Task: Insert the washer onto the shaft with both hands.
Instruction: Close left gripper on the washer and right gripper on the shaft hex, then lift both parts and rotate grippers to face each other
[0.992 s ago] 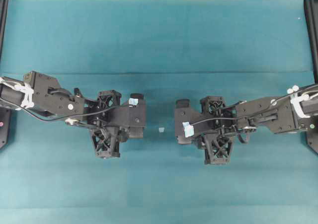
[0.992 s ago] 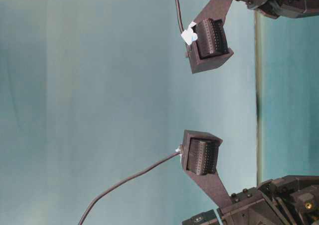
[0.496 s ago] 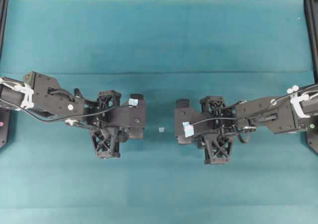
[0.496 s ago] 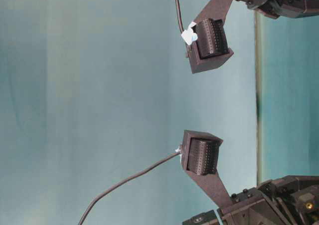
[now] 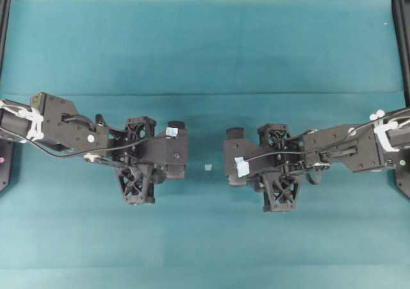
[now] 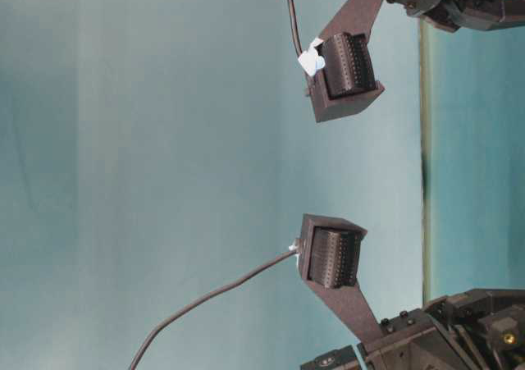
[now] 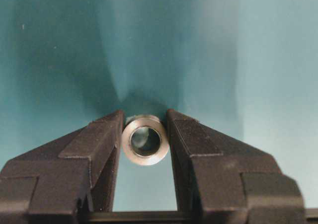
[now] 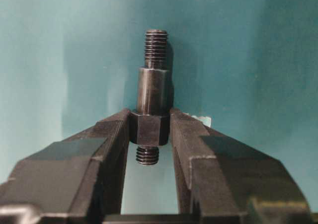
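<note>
Nothing has changed over the last second: both of my arms hang exactly where they were, and neither grip has shifted. That stillness tells me I am paused between the pick-ups and the mating move, with both parts already secured.

My left gripper (image 7: 144,134) is partly closed on the washer (image 7: 145,140), pinched between the fingertips at its rim, with its bore facing back toward my wrist camera. My right gripper (image 8: 150,129) is nearly shut on the shaft (image 8: 151,97), clamped across its wider hex collar; the long stepped end with the threaded tip sticks out beyond the fingertips, and a short threaded stub shows behind them, inside the jaws.

From overhead, my left gripper (image 5: 182,154) and right gripper (image 5: 229,157) face each other across a gap, well apart, with a tiny pale scrap (image 5: 207,167) on the teal table (image 5: 205,45) between them.

I judge the insertion itself is not yet begun. The next move calls for bringing the two together so the threaded tip lines up with the bore; a small misalignment could knock the ring askew in my pinch.
</note>
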Controlling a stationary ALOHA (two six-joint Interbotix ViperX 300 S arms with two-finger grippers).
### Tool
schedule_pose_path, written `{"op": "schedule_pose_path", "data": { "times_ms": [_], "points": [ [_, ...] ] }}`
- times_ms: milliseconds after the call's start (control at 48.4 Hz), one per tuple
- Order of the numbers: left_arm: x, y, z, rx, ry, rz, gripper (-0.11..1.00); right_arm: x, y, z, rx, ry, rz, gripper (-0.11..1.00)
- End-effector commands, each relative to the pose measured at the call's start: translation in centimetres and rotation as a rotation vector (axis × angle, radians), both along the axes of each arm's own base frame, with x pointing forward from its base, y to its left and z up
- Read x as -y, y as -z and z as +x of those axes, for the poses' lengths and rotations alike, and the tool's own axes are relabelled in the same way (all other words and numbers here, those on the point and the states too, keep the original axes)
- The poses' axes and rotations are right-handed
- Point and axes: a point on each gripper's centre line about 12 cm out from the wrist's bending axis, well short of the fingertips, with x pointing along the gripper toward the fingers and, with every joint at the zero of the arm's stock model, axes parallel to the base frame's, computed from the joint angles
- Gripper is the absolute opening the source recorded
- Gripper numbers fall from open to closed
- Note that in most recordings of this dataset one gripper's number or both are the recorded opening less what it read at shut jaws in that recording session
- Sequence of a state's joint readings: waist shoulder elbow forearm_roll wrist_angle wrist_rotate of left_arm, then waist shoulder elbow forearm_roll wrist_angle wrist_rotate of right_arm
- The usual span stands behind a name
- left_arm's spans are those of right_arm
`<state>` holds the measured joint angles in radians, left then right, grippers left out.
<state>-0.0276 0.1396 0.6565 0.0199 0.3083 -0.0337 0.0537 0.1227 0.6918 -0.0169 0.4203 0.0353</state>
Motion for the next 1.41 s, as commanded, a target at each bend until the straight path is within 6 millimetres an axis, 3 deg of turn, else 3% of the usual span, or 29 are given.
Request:
{"op": "schedule_pose_path", "data": {
  "times_ms": [0, 661, 1385],
  "points": [
    [0.1, -0.3, 0.2, 0.012, 0.003, 0.000, 0.33, 1.7, 0.4, -0.2, -0.018, 0.021, -0.018, 0.01],
    [0.3, -1.0, 0.3, 0.031, 0.013, 0.001, 0.33, 2.2, -0.7, 0.0, 0.014, 0.005, -0.029, 0.00],
    [0.4, -3.4, 0.8, 0.100, 0.017, 0.002, 0.33, 2.0, -1.9, -0.3, 0.045, 0.011, -0.024, 0.00]
  ]
}}
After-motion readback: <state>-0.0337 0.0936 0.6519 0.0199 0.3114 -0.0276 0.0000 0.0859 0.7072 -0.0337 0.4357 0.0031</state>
